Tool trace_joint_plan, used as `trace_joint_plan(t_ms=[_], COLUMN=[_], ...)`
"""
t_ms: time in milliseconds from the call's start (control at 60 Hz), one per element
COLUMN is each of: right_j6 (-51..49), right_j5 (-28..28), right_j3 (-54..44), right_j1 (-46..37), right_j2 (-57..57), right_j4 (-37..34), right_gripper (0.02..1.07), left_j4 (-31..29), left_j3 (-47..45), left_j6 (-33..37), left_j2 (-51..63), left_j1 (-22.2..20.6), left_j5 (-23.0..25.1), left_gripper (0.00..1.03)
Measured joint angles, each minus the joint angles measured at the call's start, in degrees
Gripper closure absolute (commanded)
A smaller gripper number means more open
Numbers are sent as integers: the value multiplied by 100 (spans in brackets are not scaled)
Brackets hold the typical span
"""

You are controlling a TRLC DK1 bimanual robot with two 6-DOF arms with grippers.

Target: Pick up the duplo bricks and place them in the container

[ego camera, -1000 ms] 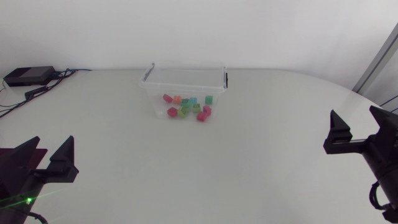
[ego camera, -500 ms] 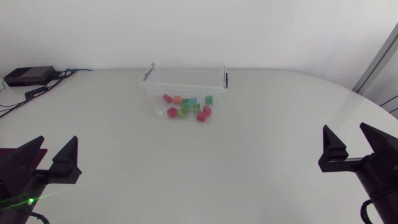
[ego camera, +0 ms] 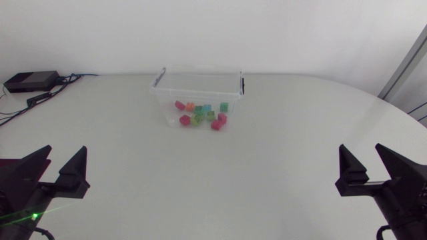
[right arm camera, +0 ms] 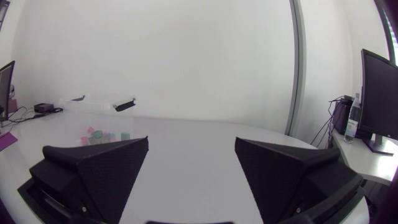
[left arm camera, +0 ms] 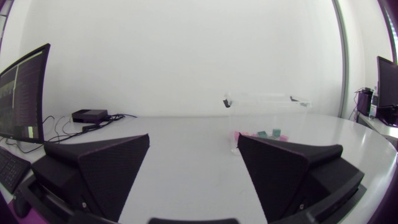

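Duplo bricks (ego camera: 200,115) in red, orange, green, teal and pink lie in a loose cluster on the bottom of the clear container (ego camera: 199,87). The container stands upright toward the table's (ego camera: 220,180) far edge, about midway along it, with a dark latch at each short end. The left pincer (ego camera: 65,152) sits over the table's near left corner. Its two wedge-shaped fingers are spread wide and grip nothing. The right pincer (ego camera: 360,150) sits by the near right corner, likewise spread wide with nothing between its fingers. Both pincers are well apart from the container and point roughly toward it; in each wrist view the container is ahead, beyond the finger tips. A small black box (ego camera: 30,81) with cables rests at the far left corner.
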Motion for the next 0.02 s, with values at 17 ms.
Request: trace_joint_plan(t_ms=[17], right_j6=[0], right_j5=[0], right_j3=[0], right_j1=[0], right_j2=[0], right_j4=[0], right_gripper=[7], left_j4=[0], left_j3=[0], left_j6=[2], left_j2=[0], left_j1=[0], left_j5=[0], left_gripper=[4])
